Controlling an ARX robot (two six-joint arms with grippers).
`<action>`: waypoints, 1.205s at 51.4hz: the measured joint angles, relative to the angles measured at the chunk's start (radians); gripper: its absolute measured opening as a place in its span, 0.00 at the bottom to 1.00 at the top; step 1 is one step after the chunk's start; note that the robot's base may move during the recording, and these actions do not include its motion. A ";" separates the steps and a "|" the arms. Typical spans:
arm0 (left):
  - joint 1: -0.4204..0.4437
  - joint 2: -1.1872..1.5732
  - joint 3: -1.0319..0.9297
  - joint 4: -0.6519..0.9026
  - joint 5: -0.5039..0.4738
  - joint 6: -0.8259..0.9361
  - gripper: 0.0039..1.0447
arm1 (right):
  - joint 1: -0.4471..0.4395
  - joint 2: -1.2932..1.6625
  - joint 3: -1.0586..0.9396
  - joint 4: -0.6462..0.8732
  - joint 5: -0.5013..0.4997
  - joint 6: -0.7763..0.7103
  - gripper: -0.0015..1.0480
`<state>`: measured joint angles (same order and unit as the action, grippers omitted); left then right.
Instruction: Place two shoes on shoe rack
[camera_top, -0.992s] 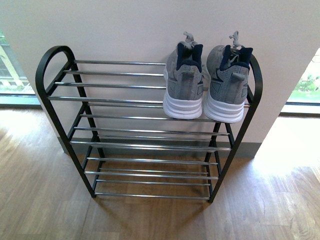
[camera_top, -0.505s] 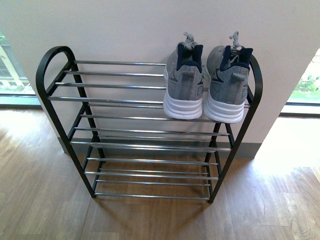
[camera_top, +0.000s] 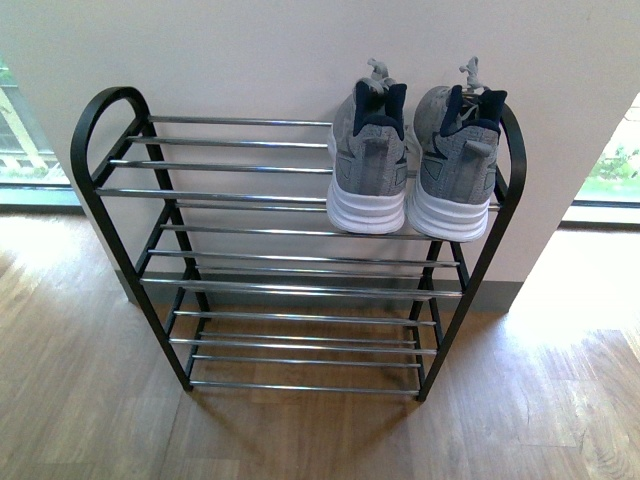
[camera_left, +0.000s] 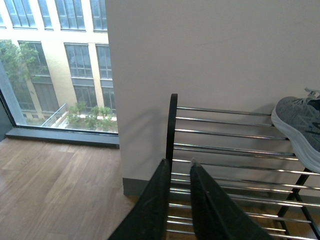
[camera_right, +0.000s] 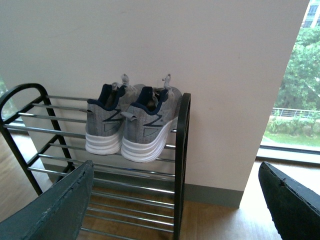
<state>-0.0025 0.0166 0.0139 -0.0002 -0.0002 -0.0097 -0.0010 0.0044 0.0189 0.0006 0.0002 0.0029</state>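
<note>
Front view: compared with half a second ago, the whole scene sits a touch higher in frame, but the shoes have not shifted on the rack. The left shoe (camera_top: 368, 160) and right shoe (camera_top: 455, 165) stand side by side, heels toward me, on the top tier of the shoe rack (camera_top: 240, 195), at its right end.

Left wrist view: the left jaws are nearly together with nothing between them. The rack's end loop stands just beyond their tips, and one shoe's toe is well off to the side.

Right wrist view: the right jaws are spread wide and empty, with both shoes well beyond the gap between them.
</note>
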 joint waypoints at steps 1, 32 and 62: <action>0.000 0.000 0.000 0.000 0.000 0.000 0.18 | 0.000 0.000 0.000 0.000 0.000 0.000 0.91; 0.000 0.000 0.000 0.000 -0.001 0.002 0.91 | 0.000 0.000 0.000 -0.001 -0.001 0.000 0.91; 0.000 0.000 0.000 0.000 0.001 0.002 0.91 | 0.000 0.001 0.000 -0.001 0.002 0.000 0.91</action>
<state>-0.0025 0.0162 0.0139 -0.0006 0.0006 -0.0074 -0.0010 0.0051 0.0189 -0.0002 0.0021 0.0029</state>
